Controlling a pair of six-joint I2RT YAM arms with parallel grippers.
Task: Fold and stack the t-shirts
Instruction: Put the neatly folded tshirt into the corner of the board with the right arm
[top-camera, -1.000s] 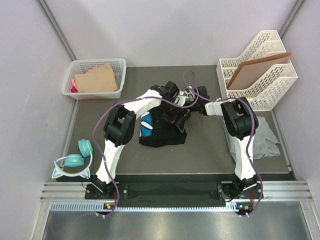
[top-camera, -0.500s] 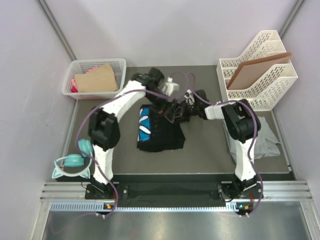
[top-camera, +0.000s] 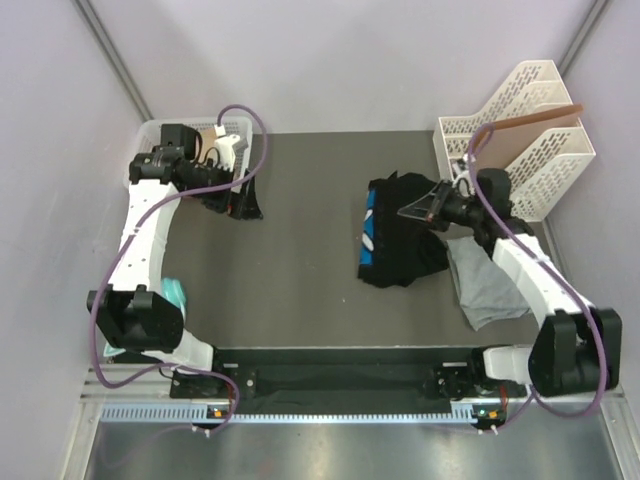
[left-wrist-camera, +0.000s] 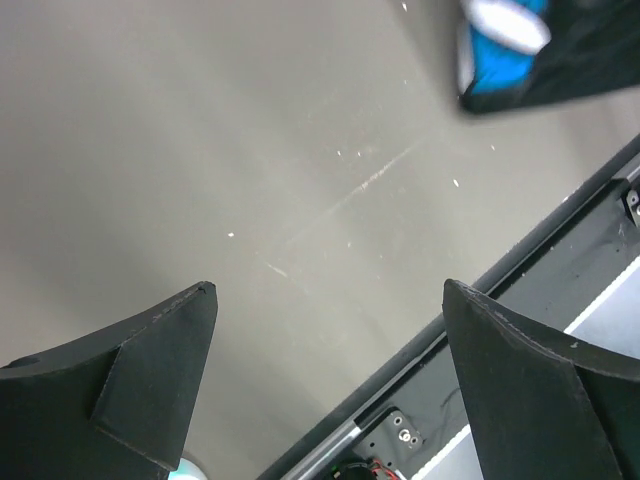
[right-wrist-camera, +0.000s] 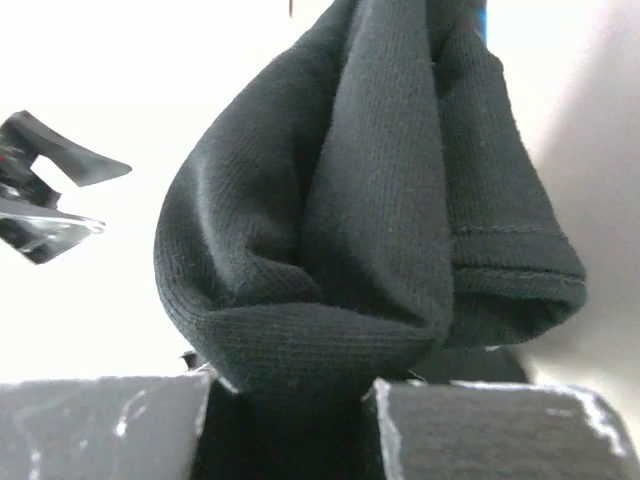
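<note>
**Status change.** A second ago both grippers were working together over the black t-shirt (top-camera: 400, 245) at the middle of the mat (top-camera: 300, 270). The arms are now separating.

**Left arm.** The left gripper (top-camera: 238, 197) is withdrawing to the far left, just beside the white basket (top-camera: 160, 135). Its jaws are standing wide apart and are carrying nothing. The left wrist view is showing only bare mat between the fingers (left-wrist-camera: 150, 390), with the shirt well apart at the upper right corner.

**Right arm.** The right gripper (top-camera: 425, 205) is holding a thick fold of black cloth. In the right wrist view, the bunched fabric (right-wrist-camera: 360, 230) is sitting pinched between the two pads (right-wrist-camera: 100, 430).

**Location of the work items.**
- The black t-shirt is now lying right of centre. Its blue-and-white print (top-camera: 370, 235) is facing up along its left edge, and its upper part is rising towards the gripper.
- The light grey t-shirt (top-camera: 490, 285) is lying at the right edge of the mat, touching the black one. It is looking loosely spread rather than squarely folded.

**Meaning for the task.** The right arm alone is probably hauling the black shirt towards the grey one for stacking. The single pinch is bunching the cloth, so the fold may be loosening.
</note>
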